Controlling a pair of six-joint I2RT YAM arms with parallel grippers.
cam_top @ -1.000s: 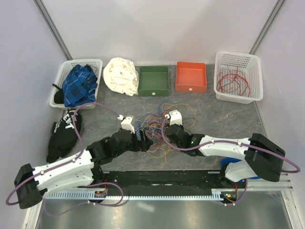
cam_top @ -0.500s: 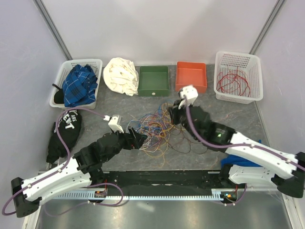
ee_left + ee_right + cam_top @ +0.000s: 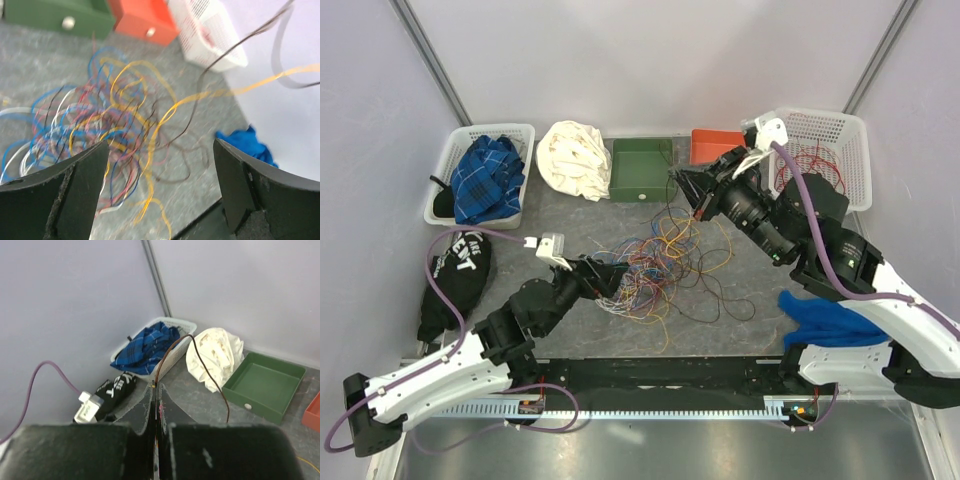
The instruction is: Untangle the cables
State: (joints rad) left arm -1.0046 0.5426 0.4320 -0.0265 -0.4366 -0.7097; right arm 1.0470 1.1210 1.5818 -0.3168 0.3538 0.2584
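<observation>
We see the cables (image 3: 655, 262) heaped mid-table (image 3: 760, 285), the tangle stretched left to right. Our left gripper (image 3: 608, 280) sits at its left end, jaws wide apart. Our right gripper (image 3: 680, 184), raised near the far edge, is pinched tight on a brown strand (image 3: 197, 352) that rises from the heap.

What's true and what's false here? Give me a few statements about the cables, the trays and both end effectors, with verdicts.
1. The right end effector is shut on a brown cable. True.
2. The left end effector is clamped on the tangle. False: the left end effector stands open at the tangle.
3. The white basket holds red cables. True.
4. The green tray is full of cables. False: the green tray looks empty.
</observation>
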